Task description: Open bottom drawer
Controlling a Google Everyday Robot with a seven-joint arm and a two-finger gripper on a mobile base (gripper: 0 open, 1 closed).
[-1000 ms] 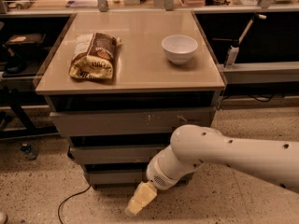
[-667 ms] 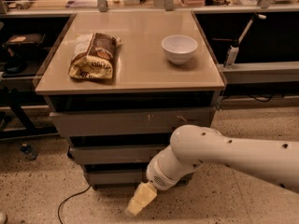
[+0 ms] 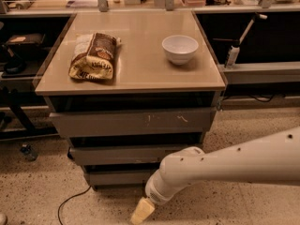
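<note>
three drawers [image 3: 117, 154], one bowl [image 3: 180, 48], one snack bag [image 3: 93, 56], one arm [image 3: 225, 165], one set of jaws near the floor [image 3: 42, 196].

Matt grey-beige bottom drawer [image 3: 117, 177], smooth cream pincer [image 3: 142, 211] low near it, glossy white bowl [image 3: 180, 48]

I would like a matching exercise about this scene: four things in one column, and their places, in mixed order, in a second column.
Things:
1 snack bag
2 white bowl
3 bottom drawer
4 gripper

Places:
A lowest front of the cabinet
B on the cabinet, left side
C low above the floor, before the cabinet
D on the cabinet, right side

Pairs: 1-B, 2-D, 3-A, 4-C
</note>
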